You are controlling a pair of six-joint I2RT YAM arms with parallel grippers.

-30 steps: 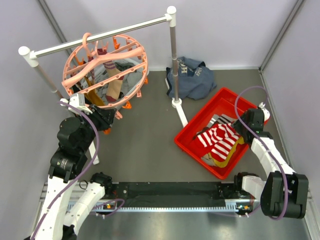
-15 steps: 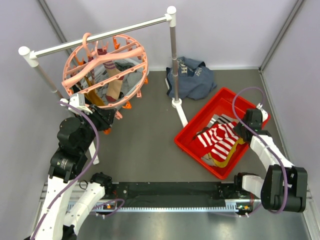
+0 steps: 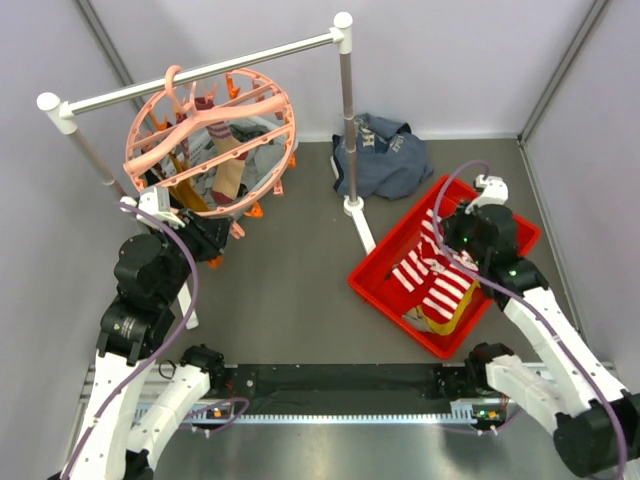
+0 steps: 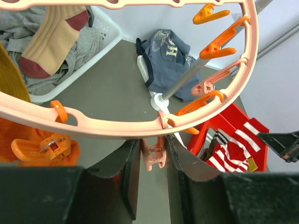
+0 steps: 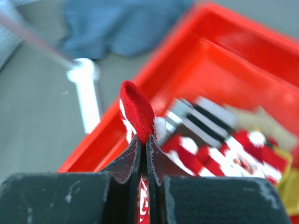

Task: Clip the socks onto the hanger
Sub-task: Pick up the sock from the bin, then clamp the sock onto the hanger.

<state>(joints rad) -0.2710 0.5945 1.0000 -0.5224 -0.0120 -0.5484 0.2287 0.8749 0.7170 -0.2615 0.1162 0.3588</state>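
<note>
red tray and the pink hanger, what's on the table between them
In the top view, only the rail stand's right post and its white foot stand between the red tray and the hanger; otherwise bare grey tabletop.

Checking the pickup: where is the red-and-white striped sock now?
Top view, right side: the striped sock hangs pinched in the right gripper over the red tray, its lower end resting inside.

rail stand (image 3: 300, 46): upright | navy garment (image 3: 385, 155): beside its post | red tray (image 3: 375, 262): right
</note>
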